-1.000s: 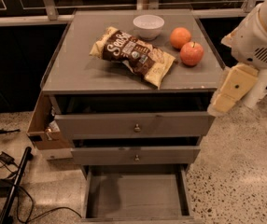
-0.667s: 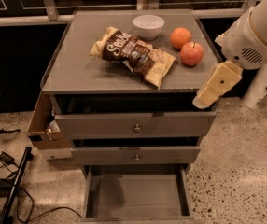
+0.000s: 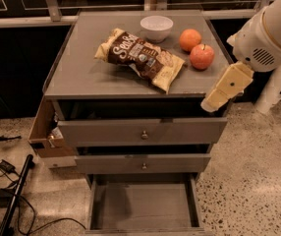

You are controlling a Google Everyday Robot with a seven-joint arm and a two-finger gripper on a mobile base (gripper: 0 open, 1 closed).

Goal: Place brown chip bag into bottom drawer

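Hanging just off the front right corner of the grey cabinet [image 3: 81, 80], the gripper [image 3: 224, 88] points down and leftward; whether it is open or closed cannot be told. The brown chip bag [image 3: 140, 58] lies on the cabinet top, to the gripper's left and farther back, with its long axis running diagonally from back-left to front-right and its near cream end closest to the gripper. White script on the bag seems to begin "Sea", though the rest is unreadable. The bottom drawer [image 3: 140, 208] stands pulled out below.
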